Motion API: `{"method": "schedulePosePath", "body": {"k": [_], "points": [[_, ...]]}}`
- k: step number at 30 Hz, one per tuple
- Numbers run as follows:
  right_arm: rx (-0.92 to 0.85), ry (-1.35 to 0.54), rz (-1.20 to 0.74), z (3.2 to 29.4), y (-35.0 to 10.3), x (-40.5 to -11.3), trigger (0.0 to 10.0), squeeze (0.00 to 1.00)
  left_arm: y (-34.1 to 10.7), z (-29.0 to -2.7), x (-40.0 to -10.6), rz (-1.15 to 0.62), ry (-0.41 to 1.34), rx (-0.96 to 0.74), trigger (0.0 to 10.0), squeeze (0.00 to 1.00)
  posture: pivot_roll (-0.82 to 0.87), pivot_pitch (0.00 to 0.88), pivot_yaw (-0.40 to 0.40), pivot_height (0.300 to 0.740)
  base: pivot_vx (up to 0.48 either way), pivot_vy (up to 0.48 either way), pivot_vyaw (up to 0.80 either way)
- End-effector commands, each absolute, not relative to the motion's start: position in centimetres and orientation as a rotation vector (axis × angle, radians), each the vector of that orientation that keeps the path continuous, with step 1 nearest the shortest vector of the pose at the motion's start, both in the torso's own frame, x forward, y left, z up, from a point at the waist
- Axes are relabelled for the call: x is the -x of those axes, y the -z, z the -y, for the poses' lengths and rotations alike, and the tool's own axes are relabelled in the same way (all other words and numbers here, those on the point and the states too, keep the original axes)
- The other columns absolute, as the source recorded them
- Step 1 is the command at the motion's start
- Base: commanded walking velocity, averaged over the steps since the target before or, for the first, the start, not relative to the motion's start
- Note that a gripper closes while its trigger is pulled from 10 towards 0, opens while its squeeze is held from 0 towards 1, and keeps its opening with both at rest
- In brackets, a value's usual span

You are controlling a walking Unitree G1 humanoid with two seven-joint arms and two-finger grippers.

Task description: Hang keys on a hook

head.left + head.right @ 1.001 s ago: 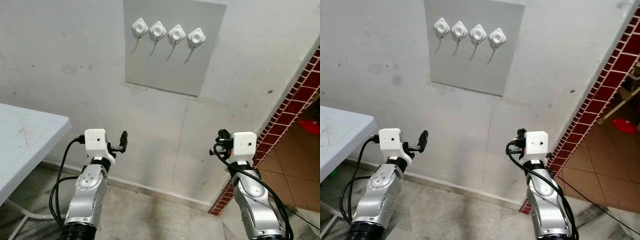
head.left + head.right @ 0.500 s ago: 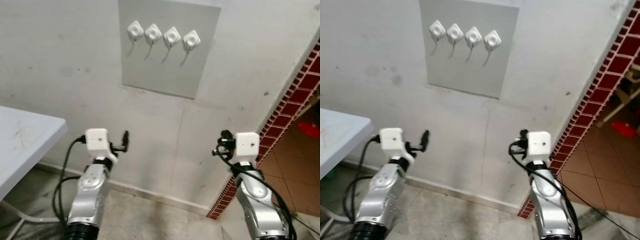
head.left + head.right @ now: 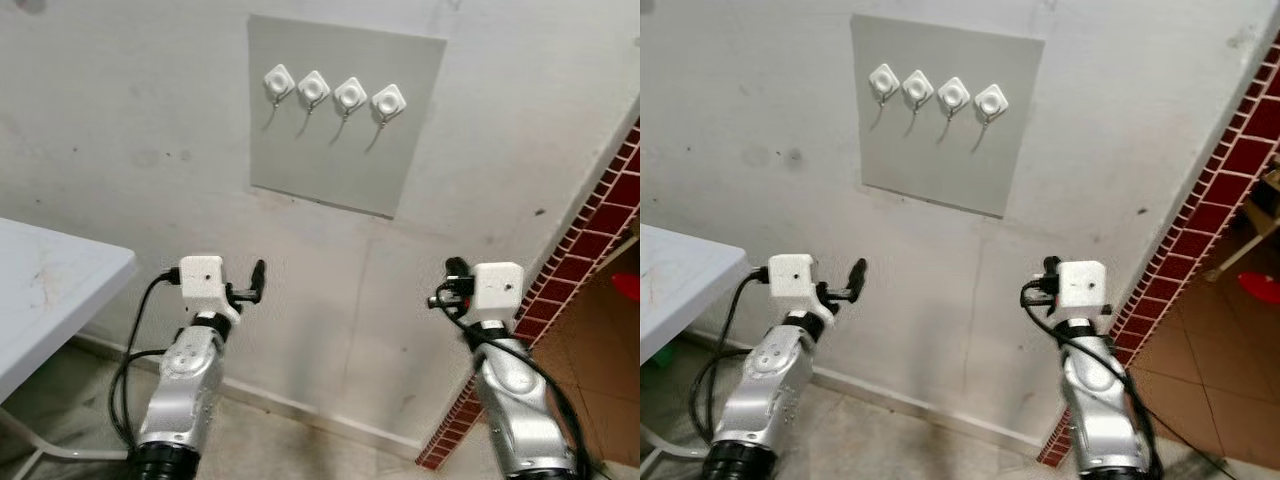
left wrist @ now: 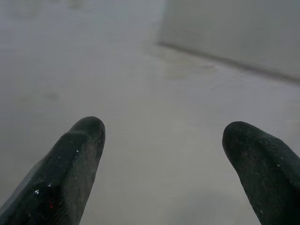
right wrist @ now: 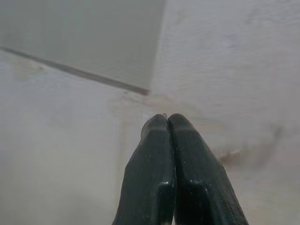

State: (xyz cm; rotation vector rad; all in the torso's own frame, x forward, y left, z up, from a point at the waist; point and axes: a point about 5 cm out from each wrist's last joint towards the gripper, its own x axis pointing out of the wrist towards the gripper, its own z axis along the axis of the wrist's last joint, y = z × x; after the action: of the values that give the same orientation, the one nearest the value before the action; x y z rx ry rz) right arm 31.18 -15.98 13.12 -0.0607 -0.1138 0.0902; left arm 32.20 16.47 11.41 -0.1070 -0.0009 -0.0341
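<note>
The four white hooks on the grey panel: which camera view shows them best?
The left eye view: all four hooks sit in a row on the grey panel, unobstructed. The right eye view shows them equally whole. Both wrist views catch only the panel's lower edge.

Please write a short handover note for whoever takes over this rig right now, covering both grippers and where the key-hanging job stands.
Left gripper: jaws open, empty, raised toward the wall.
Right gripper: jaws shut; something tiny may sit at the tips, too small to tell. Also raised toward the wall.
Four white hooks sit in a row on the grey panel, above both grippers; nothing hangs on them.
White table is on the robot's left.
Done: robot faces the panel.
Left: confirm the keys, lift to a hook, hang them.
</note>
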Motion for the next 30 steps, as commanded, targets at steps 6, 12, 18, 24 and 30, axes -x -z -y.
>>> {"method": "schedulePosePath", "body": {"k": [6, 12, 18, 24, 30], "points": [[0.079, -0.058, 0.106, 17.3, -13.1, -30.9, 10.0, 0.0, -11.5, -15.4, -32.2, -0.002, 0.059, 0.124, 10.0, 0.0, 0.03, 0.017, -0.072, 0.74, 0.272, 0.0, 0.0], [0.09, -0.082, 0.102, 17.2, -13.1, -30.9, 10.0, 0.0, -11.5, -15.4, -32.1, -0.01, 0.045, 0.153, 10.0, 0.0, 0.03, 0.023, -0.072, 0.74, 0.123, 0.0, 0.0], [0.132, -0.156, 0.126, 17.6, -14.1, -31.6, 10.0, 0.0, -11.8, -15.0, -32.1, -0.003, 0.076, 0.116, 10.0, 0.0, 0.03, 0.041, -0.065, 0.74, 0.0, 0.0, 0.0], [0.138, -0.29, 0.162, 16.9, -15.5, -32.2, 10.0, 0.0, -13.4, -13.4, -31.9, 0.056, 0.208, 0.019, 10.0, 0.0, 0.02, 0.052, -0.065, 0.74, 0.0, 0.0, 0.0], [0.103, -0.426, 0.216, 15.1, -17.4, -33.3, 10.0, 0.0, -14.7, -12.0, -31.9, 0.094, 0.3, -0.013, 10.0, 0.0, 0.02, 0.061, -0.056, 0.74, 0.0, 0.0, 0.0]]}}
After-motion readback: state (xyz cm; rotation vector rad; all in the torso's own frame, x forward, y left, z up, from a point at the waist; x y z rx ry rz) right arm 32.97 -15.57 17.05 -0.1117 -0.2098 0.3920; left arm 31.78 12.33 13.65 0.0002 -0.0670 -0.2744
